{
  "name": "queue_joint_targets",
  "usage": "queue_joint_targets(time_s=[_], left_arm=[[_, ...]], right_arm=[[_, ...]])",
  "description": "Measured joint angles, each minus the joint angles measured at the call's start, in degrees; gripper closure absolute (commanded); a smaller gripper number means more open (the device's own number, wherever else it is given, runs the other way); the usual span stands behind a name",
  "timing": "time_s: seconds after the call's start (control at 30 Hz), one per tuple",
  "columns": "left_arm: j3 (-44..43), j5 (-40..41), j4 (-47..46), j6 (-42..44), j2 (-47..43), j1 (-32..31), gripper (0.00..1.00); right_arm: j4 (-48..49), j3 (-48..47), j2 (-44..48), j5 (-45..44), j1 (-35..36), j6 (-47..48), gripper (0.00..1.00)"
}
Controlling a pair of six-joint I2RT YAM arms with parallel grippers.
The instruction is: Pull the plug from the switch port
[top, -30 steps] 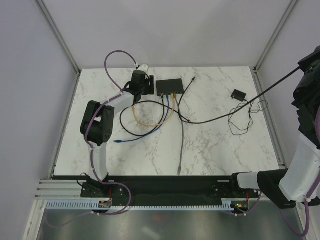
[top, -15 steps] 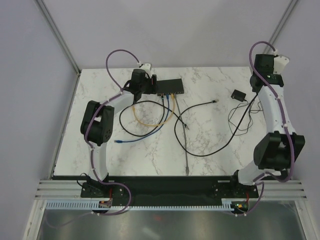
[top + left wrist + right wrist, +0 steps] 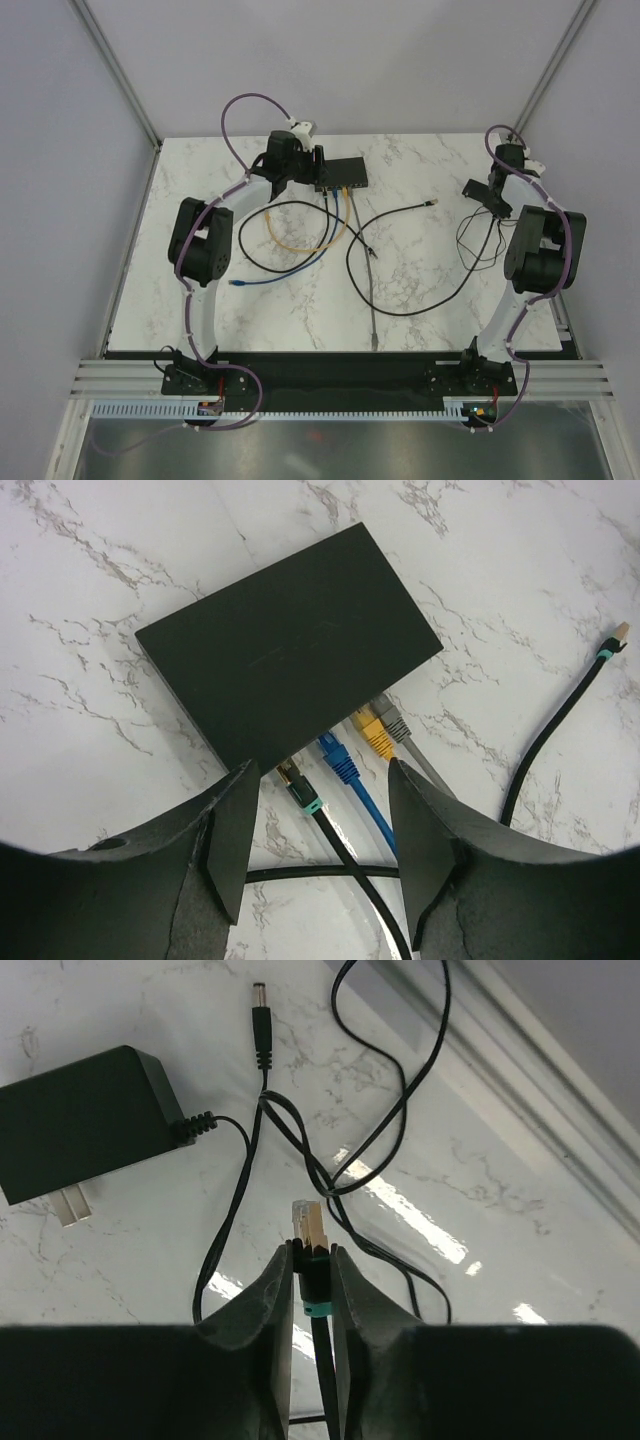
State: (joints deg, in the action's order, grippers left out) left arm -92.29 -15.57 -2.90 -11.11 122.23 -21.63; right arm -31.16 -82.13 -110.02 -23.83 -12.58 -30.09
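Observation:
The switch (image 3: 345, 172) (image 3: 290, 650) lies flat at the back of the marble table. Several plugs sit in its near side: a black one with a teal band (image 3: 298, 785), a blue (image 3: 340, 758), a yellow (image 3: 375, 735) and a grey (image 3: 393, 720). My left gripper (image 3: 318, 170) (image 3: 322, 805) hangs open over the switch's left end, its jaws either side of the black plug without touching it. My right gripper (image 3: 497, 184) (image 3: 310, 1252), far from the switch, is opening around a loose black cable's teal-banded plug (image 3: 308, 1228). That cable's other plug (image 3: 432, 203) (image 3: 617, 638) lies free on the table.
A black power adapter (image 3: 476, 188) (image 3: 85, 1110) with thin tangled cord and barrel plug (image 3: 260, 1015) lies under my right gripper. The table's right rail (image 3: 520, 1090) runs close by. Yellow (image 3: 295, 242), blue (image 3: 235, 284) and grey (image 3: 371, 300) cables trail toward the front.
My right arm swung in from the far right and folded down beside the adapter, and the black cable went slack. Its free plug slid right of the switch. My left gripper narrowed and shifted toward the switch.

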Motion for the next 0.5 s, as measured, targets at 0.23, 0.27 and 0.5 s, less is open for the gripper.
queue_joint_targets(time_s=[0.23,0.27,0.5], left_arm=[[-0.94,-0.48,1.55,0.52,1.07,-0.11,0.37],[-1.09,-0.63,1.7,0.55,1.09,-0.22,0.37],[-5.7,-1.05,3.65,1.68,3.15,-1.18,0.38]], right_arm=[[3.52,3.87,-2.01,1.75,0.09,-0.28,0.38],[3.78,4.22,-1.62,1.77,0.11,-0.17,0.36],[9.38,3.39,5.4,2.51,8.72,3.02,0.3]])
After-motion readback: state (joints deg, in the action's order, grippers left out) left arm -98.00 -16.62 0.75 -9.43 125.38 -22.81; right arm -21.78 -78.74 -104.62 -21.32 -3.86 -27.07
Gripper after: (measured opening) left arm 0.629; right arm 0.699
